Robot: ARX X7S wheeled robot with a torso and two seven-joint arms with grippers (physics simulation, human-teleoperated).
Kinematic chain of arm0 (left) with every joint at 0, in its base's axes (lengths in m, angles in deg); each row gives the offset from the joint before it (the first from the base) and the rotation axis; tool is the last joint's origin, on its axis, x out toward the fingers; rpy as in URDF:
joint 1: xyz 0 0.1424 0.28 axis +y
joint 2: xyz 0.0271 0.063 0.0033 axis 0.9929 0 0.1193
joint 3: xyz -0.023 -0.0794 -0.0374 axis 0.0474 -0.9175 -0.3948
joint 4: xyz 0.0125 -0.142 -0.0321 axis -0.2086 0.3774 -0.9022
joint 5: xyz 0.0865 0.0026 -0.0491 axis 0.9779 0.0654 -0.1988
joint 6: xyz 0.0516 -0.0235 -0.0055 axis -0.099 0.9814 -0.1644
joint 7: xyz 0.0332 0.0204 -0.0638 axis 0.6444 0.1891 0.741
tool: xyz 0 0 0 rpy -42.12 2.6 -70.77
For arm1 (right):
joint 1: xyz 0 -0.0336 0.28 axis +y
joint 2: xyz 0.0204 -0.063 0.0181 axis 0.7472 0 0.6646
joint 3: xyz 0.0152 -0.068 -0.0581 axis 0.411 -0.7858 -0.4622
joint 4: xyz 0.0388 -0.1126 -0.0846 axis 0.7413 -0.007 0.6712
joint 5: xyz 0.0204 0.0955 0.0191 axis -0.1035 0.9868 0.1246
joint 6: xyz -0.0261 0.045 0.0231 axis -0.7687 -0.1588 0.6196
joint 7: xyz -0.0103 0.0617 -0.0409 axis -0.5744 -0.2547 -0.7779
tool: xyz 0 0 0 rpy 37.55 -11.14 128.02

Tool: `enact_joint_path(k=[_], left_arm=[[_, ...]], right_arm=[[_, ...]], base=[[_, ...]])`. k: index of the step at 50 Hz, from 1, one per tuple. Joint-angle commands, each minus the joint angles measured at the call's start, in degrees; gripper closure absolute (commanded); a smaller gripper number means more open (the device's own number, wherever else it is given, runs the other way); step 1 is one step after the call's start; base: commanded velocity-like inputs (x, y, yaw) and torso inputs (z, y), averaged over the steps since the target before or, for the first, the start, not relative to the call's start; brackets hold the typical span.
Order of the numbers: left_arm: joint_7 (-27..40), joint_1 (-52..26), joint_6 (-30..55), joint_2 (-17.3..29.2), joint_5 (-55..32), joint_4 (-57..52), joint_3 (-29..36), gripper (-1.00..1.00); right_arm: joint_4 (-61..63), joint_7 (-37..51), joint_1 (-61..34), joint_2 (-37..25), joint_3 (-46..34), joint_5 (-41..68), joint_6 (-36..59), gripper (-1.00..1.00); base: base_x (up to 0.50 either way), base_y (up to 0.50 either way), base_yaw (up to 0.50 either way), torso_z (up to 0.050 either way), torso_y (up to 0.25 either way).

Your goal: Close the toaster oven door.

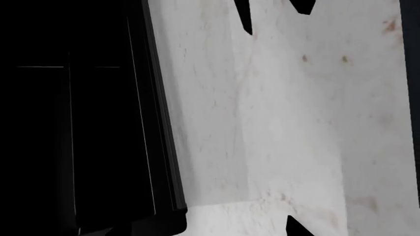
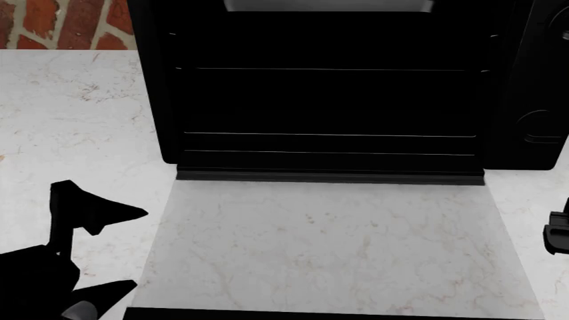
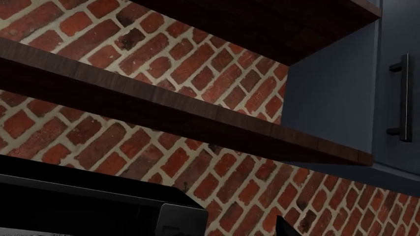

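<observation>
The toaster oven [image 2: 329, 100] stands at the back of the counter with its dark cavity and wire rack lines showing. The toaster oven door [image 2: 338, 247] lies folded down flat, and the marble shows through its glass pane. Its black front frame [image 2: 338, 313] is at the bottom edge of the view; the silver handle is out of view. My left gripper [image 2: 124, 252] is open and empty, just left of the door's front left corner. The left wrist view shows the pane [image 1: 295, 123] and cavity [image 1: 66, 123]. Only a sliver of my right gripper [image 2: 556, 233] shows, beside the door's right edge.
White marble counter [image 2: 71, 133] runs left of the oven, with a brick wall [image 2: 53, 23] behind. The oven's knob panel [image 2: 542, 100] is at the right. The right wrist view shows brick, wooden shelves [image 3: 196, 123], a blue cabinet [image 3: 341, 98] with a black handle [image 3: 402, 98], and the oven top [image 3: 85, 206].
</observation>
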Motion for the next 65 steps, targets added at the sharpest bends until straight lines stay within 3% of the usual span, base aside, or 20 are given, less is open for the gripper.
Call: enact_joint_path(k=[1,16,24,52,65], left_arm=[[-0.3,-2.6,-5.0,-2.5,1.5,4.3,3.0,-1.00],[0.6,-5.4,-11.6,-5.2,-0.1,7.0,4.4,-1.00],[5.8,-6.6,-14.4,-6.3,0.9,8.7,3.1,-1.00],[14.4,-4.9,-11.2,-4.8,-4.8,3.9,-4.9,-1.00],[21.3,0.5,-4.4,-5.5,-7.4,0.9,-9.9,-1.00]], right_arm=[[0.5,0.8,4.2,-1.1,4.3,1.7,-1.6,-1.00],[0.5,2.5,9.4,-3.1,6.9,2.6,-5.2,-1.00],[0.5,3.5,11.1,-4.4,8.2,3.8,-6.5,-1.00],[0.4,9.0,16.4,-11.0,11.8,8.9,-11.4,-1.00],[0.5,9.4,19.7,-11.8,15.4,9.9,-12.7,-1.00]], base=[[0.00,0.00,0.00,0.000,0.000],[0.00,0.00,0.00,0.000,0.000],[0.00,0.00,0.00,0.000,0.000],[0.00,0.00,0.00,0.000,0.000],[0.00,0.00,0.00,0.000,0.002]])
